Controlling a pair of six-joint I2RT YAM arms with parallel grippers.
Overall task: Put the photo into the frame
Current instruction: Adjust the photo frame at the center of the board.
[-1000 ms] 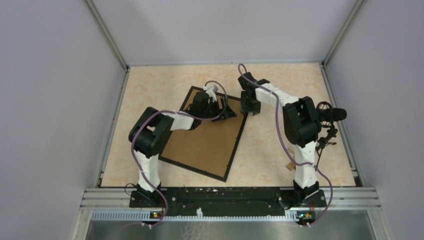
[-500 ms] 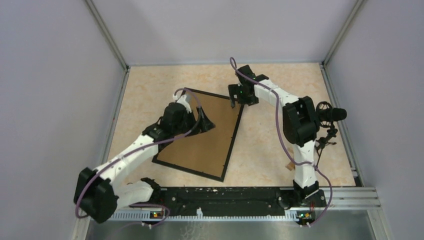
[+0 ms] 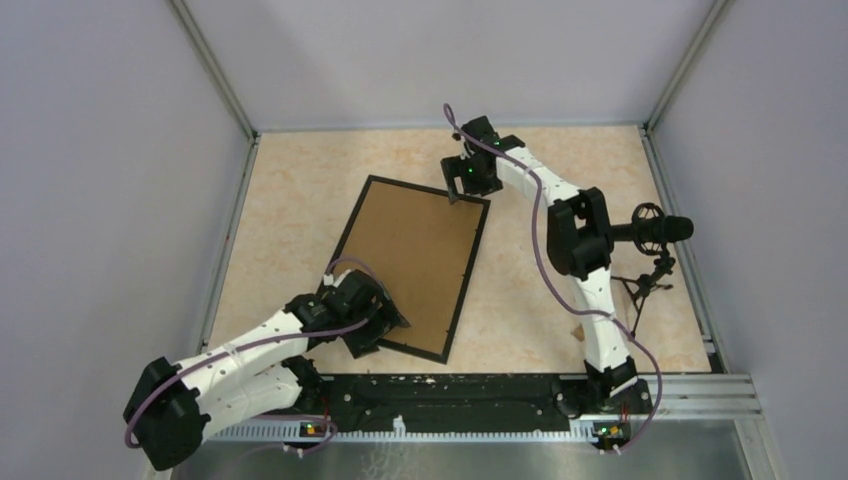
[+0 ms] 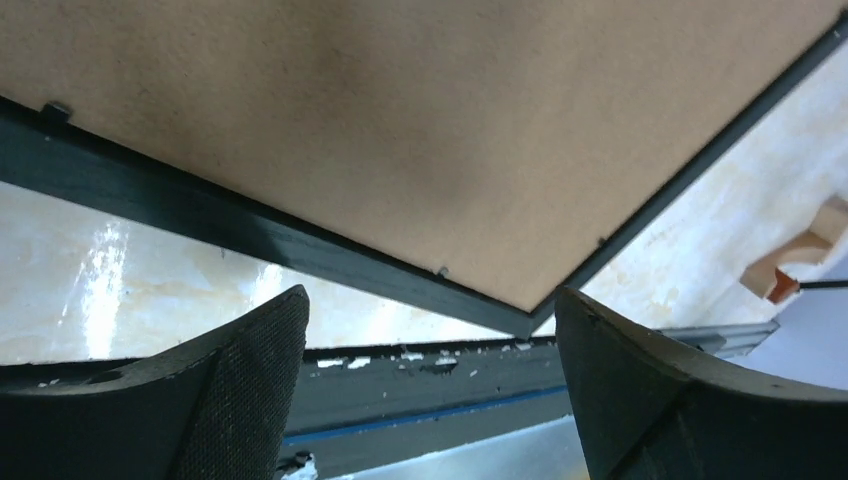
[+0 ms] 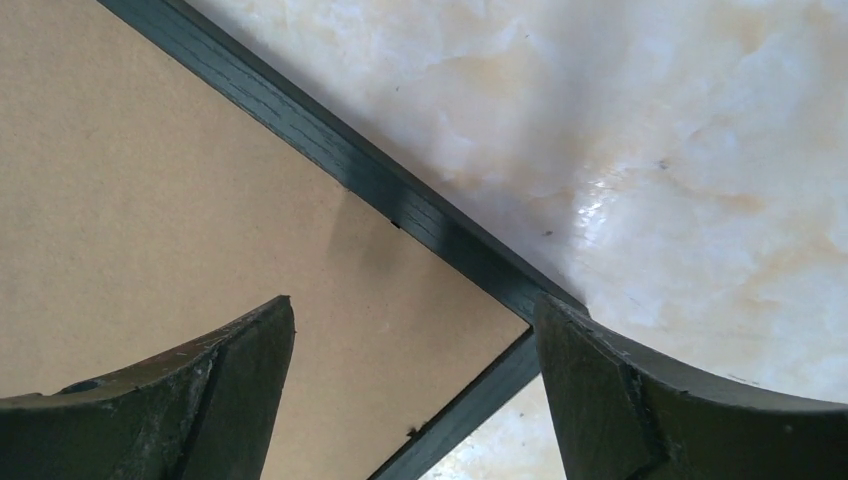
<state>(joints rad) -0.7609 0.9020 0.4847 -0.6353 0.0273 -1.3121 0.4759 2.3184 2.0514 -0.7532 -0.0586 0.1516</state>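
Frame (image 3: 408, 265): we count one, black-edged, lying brown back up, slanted across the middle of the tabletop (image 3: 300, 190), one corner close to the near edge. Arms: two.

Only the overhead view gives us the whole frame, plus one microphone (image 3: 662, 229) on a stand at the tabletop's right edge. Both wrist views give us small clips (image 4: 442, 270) along the frame's inner rim.

The left gripper (image 3: 388, 323) is spread wide and empty, at the frame's near short side. The right gripper (image 3: 457, 190) is also spread wide and empty, straddling the frame's far right corner. We cannot tell if it touches.
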